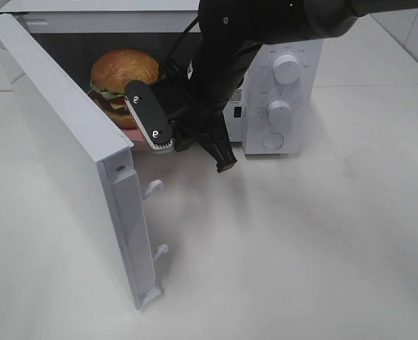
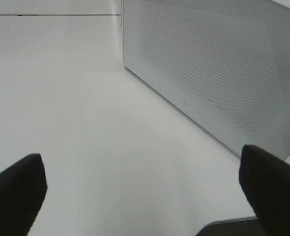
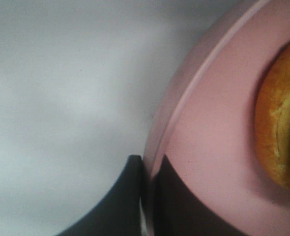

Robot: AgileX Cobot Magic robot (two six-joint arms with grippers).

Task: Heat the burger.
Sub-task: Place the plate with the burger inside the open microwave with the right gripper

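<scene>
bench (image 1: 301, 248): plain white, matte. In the left wrist view a seam splits it from a second white top further off.

left fingers (image 2: 14, 191): spread as wide as they go, gripping nothing, hovering well above the bench. Just beside them a perforated grey panel (image 2: 223, 73) in a white frame stands on the bench. Can't tell if it's the door or a side wall.

right fingers (image 3: 130, 196): pressed together, clamped on the rim of the pink plate (image 3: 209, 128), with the rim edge showing between them. The right arm (image 1: 223, 64) enters the high view from the upper right, wrist at the cavity mouth.

High view, left to right:
- microwave door (image 1: 53, 142) stands fully open towards the camera, latch hooks (image 1: 154, 188) sticking out of its free edge.
- burger (image 1: 124, 71) sits upright on the plate in front of the microwave (image 1: 124, 23), at the left part of the opening, bun on top.
- the arm covers the middle and right of the opening and most of the plate.
- control panel (image 1: 294, 92) at the right: two knobs stacked, round button below.
</scene>
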